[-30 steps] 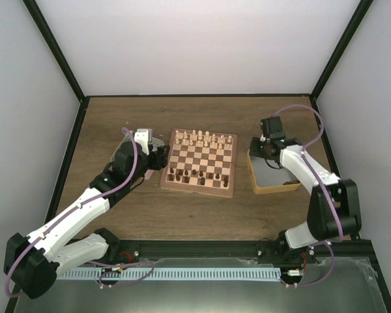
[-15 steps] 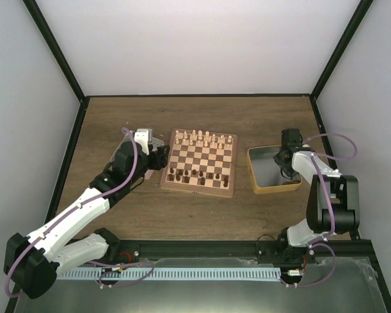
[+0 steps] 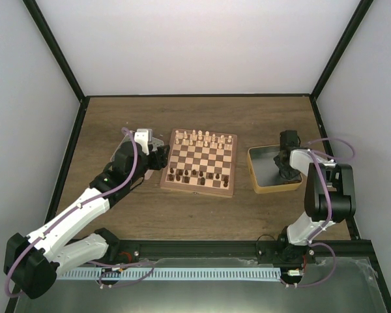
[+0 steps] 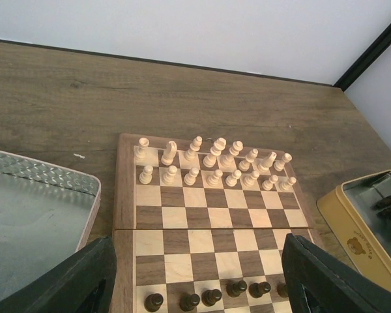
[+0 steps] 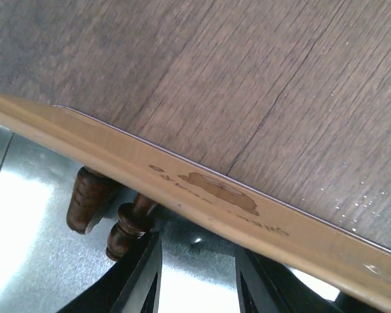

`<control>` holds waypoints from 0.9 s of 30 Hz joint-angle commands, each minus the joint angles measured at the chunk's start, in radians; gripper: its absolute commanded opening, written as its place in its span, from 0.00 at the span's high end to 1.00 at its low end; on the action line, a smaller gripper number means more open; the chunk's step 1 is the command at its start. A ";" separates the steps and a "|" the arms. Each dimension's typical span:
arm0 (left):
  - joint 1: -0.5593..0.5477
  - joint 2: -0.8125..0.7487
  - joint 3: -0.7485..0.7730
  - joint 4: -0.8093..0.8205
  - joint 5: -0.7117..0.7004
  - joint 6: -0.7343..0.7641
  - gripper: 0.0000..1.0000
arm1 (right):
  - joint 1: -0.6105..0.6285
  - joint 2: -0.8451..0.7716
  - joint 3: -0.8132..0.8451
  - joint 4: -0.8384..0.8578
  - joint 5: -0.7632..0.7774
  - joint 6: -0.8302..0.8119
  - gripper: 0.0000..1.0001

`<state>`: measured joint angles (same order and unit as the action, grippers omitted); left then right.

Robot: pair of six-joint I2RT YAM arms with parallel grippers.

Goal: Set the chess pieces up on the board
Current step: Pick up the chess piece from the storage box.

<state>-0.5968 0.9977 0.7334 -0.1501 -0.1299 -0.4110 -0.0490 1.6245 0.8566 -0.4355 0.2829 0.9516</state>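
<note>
The board [image 3: 197, 190] lies mid-table, with several dark chess pieces [image 3: 195, 175] on its near rows and cream chessmen on its far rows. Two more dark chess pieces [image 5: 89, 197] lie on their sides inside the yellow tin [image 3: 274, 190], against its wall [image 5: 247, 212]. My right gripper [image 5: 199, 290] is down in that tin, open a little, with only bare metal between its fingers. One lying piece [image 5: 125, 229] sits just ahead of the left finger [image 5: 140, 280]. My left gripper [image 4: 199, 264] hovers open at the board's [image 4: 125, 195] left edge, holding nothing.
A silvery tin [image 4: 52, 177] sits left of the board, under my left arm. The yellow tin [image 4: 352, 218] is right of the board. Black frame posts and pale walls close in the table on three sides.
My right gripper swung from the yellow tin's far left corner to its right part, dropped into it, and its jaws narrowed. The left arm has not moved.
</note>
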 commanded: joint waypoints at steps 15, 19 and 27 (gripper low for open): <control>0.003 -0.006 -0.001 0.016 -0.008 0.011 0.28 | -0.014 -0.068 0.018 0.081 0.021 0.015 0.66; 0.003 -0.004 0.000 0.017 -0.010 0.011 0.28 | -0.014 -0.003 0.043 0.046 0.028 0.038 0.68; 0.003 -0.001 0.000 0.017 -0.008 0.011 0.28 | -0.014 0.058 0.039 0.069 0.041 0.038 0.72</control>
<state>-0.5968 0.9974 0.7334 -0.1505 -0.1303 -0.4110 -0.0502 1.6512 0.8673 -0.3664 0.2779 0.9726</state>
